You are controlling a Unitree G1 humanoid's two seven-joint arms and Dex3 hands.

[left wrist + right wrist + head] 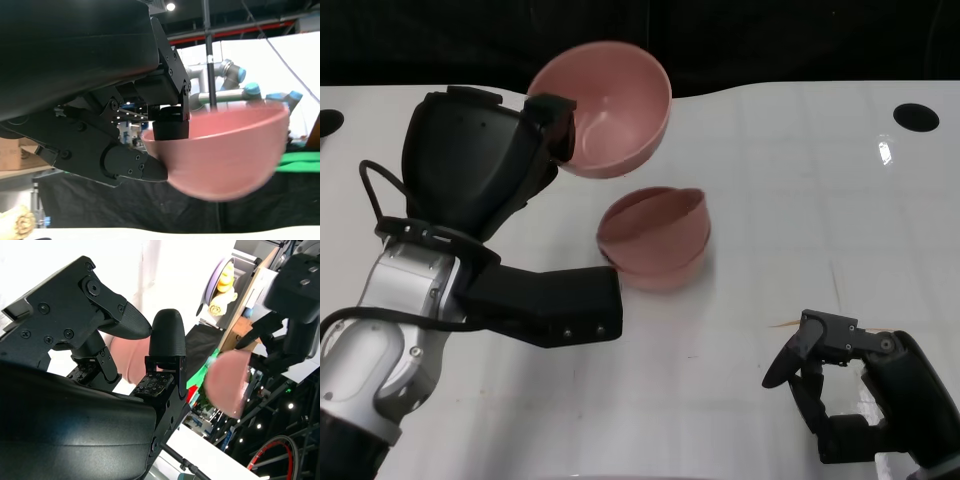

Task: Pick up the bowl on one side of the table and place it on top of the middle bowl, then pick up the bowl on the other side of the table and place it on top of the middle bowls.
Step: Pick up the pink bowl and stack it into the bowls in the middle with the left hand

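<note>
The robot's left hand (pixel 485 160) pinches the near rim of a pink bowl (pixel 610 105), holding it in the air, tilted, behind and slightly left of the bowls stacked in the middle (pixel 655 238) of the white table (pixel 790 180). The right hand (pixel 860 395) hovers near the table's front edge, fingers closed together, holding nothing. The bowl looks light, rigid and smooth, so a rim pinch could slip

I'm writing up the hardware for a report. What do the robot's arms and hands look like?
The left forearm is silver with a black cable looping along it. The left robot hand has a rounded black shell and blocky black fingers with visible screws. The right robot hand is black too.
</note>
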